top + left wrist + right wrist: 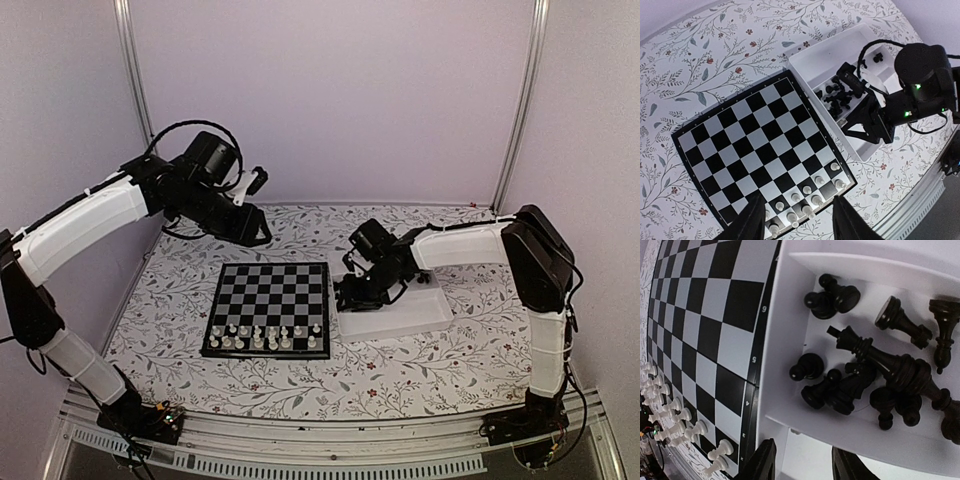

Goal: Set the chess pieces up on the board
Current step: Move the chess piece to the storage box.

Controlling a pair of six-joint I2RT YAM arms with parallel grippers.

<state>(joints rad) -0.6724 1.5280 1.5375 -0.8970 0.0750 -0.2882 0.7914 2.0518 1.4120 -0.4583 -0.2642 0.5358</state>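
Observation:
The board [270, 285] lies flat on the table, with white chess pieces [265, 338] standing in its two nearest rows. My left gripper [258, 232] hangs high above the board's far edge. In the left wrist view it [797, 225] is open and empty, with the white pieces [812, 192] far below. Black chess pieces [860, 375] lie tumbled in the white tray [785, 365] beside the board [705, 330]. My right gripper [802, 465] is open and empty, low over the tray's left end [345, 298], just short of that heap.
The tray [420, 315] sits right of the board, split by a divider wall [855, 435]. A few more black pieces [879, 56] lie at its far end. My right arm [920, 85] reaches across the tray. Flowered cloth covers the table, with walls on three sides.

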